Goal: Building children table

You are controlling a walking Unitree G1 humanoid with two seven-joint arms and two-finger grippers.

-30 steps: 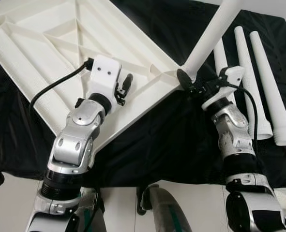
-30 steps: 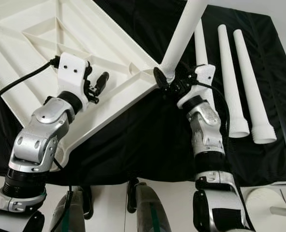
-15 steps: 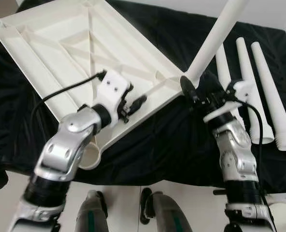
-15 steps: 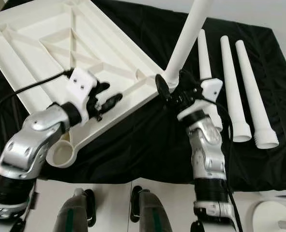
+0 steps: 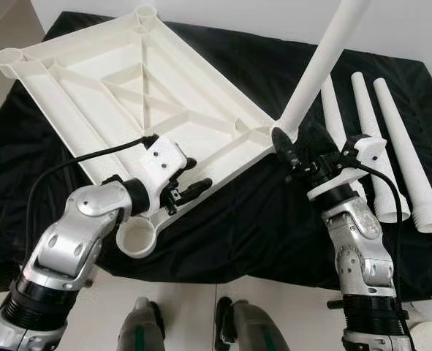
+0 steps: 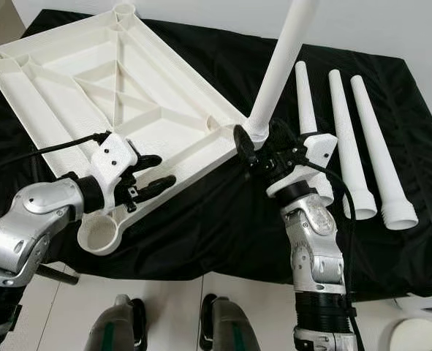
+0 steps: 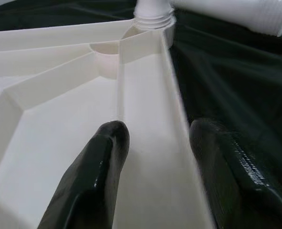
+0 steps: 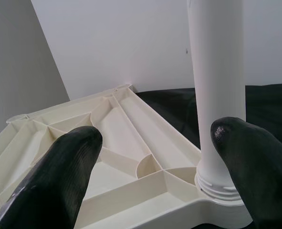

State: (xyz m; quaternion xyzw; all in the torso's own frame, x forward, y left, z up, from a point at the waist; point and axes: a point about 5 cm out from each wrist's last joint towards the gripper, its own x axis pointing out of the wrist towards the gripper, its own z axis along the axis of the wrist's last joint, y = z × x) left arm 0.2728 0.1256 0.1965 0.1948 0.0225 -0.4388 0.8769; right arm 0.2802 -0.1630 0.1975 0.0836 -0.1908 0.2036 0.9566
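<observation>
Head views: white ribbed plastic tabletop (image 5: 128,95) lies upside down on the black-draped worktop (image 5: 237,212). One white tapered leg (image 6: 278,69) stands in its near-right corner socket, long axis up and tilted away. Three spare white legs (image 6: 354,139) lie to the right.

Left wrist: left gripper (image 7: 155,157) open, fingers straddling the tabletop's edge rib.

Right wrist: right gripper (image 8: 155,157) open at the leg's base — the nearer arm.
</observation>
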